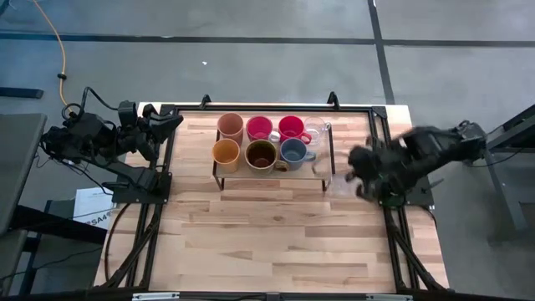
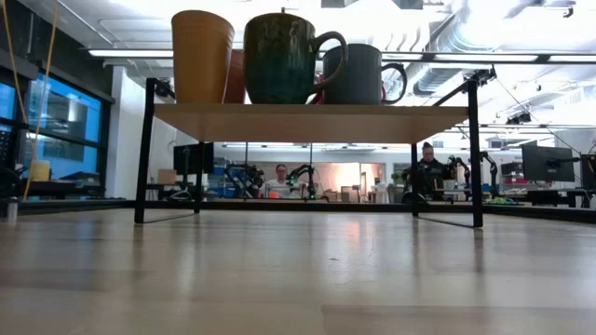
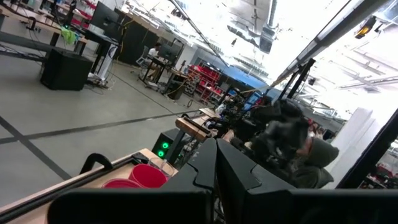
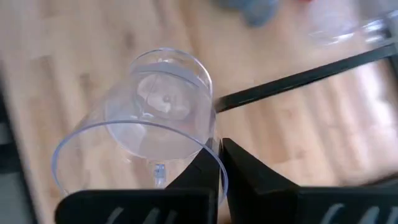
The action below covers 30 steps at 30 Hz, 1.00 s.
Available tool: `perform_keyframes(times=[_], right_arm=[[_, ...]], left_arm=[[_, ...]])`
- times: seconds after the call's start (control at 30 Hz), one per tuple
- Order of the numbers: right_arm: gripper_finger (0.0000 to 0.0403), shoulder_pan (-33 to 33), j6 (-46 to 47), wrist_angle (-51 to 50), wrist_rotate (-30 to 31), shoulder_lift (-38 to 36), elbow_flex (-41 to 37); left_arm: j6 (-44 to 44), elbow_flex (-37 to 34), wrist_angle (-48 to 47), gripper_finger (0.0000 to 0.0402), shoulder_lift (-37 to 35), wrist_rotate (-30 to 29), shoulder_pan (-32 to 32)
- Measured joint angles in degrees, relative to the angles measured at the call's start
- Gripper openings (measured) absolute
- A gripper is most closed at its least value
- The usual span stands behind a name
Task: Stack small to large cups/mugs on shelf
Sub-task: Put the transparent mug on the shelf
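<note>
The right gripper has its jaws closed on the rim of a clear glass cup — right of the shelf, mid-right of the high view. The left gripper waits closed at upper left — beside the desk.

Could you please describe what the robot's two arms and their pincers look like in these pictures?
Both arms are dark, nearly black, jointed and bulky, with dark cables on the left arm; the right arm looks the same. The right pincer has two flat, angular black fingers on a black crossbar. The left pincer looks alike, matte black, without visible markings.
</note>
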Motion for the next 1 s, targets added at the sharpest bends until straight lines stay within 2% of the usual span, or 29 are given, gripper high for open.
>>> perform_keyframes(times=[0.13, 0.3, 0.6, 0.77, 1.0], right_arm=[[0.0, -10.7, -10.9, -1.5, -0.5, 3.5, 4.2], [0.0, -18.4, -23.7, -1.7, -4.7, 10.8, 8.6], [0.0, -22.8, -36.6, -2.2, -6.5, 21.7, 13.6], [0.0, -23.7, -40.4, -2.3, -6.6, 24.1, 13.4], [0.0, -25.6, -40.5, -2.3, -5.0, 24.6, 13.4]], left_arm=[[0.0, 0.0, 0.2, 0.0, 0.0, 0.0, 0.0], [0.0, 0.0, 0.3, 0.0, 0.0, 0.0, 0.0], [0.0, 0.0, 0.3, 0.0, 0.0, 0.0, 0.0], [0.0, 0.0, 0.3, 0.0, 0.0, 0.0, 0.0], [0.0, 0.0, 0.3, 0.0, 0.0, 0.0, 0.0]])
